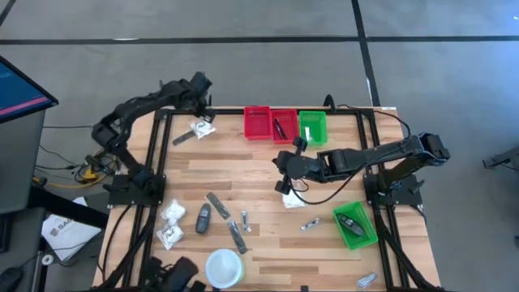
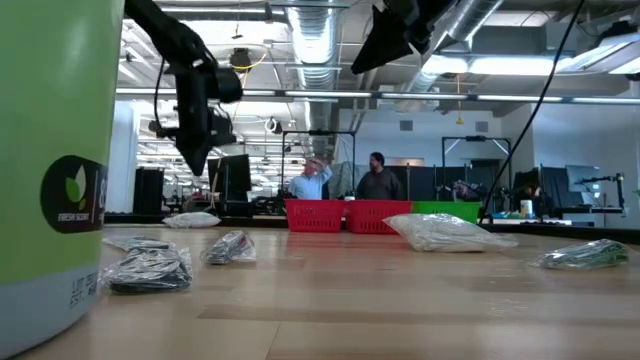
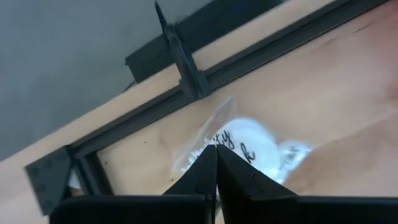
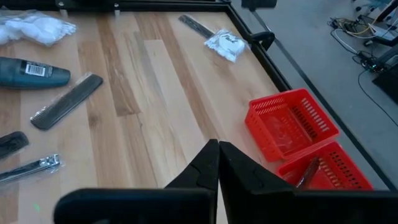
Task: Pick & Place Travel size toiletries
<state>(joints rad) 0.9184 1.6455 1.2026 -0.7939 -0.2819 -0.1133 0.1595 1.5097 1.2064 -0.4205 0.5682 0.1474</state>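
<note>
- Left gripper is hovering over the white packet at the far left of the table, fingers pressed together, holding nothing.
- More toiletries are lying near left: packets, grey oval, comb, nail clippers.
- Right gripper is hanging mid-table near the red bins, closed and empty.
- Another packet is lying just beside it.

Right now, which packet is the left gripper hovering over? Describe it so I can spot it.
Find the row of red and green bins at the table's far edge. Just left of them, by the far-left corner, lies a clear crinkly packet with white contents, under the shut left gripper. Unlike the other packets, it has a slim dark stick alongside.
</note>
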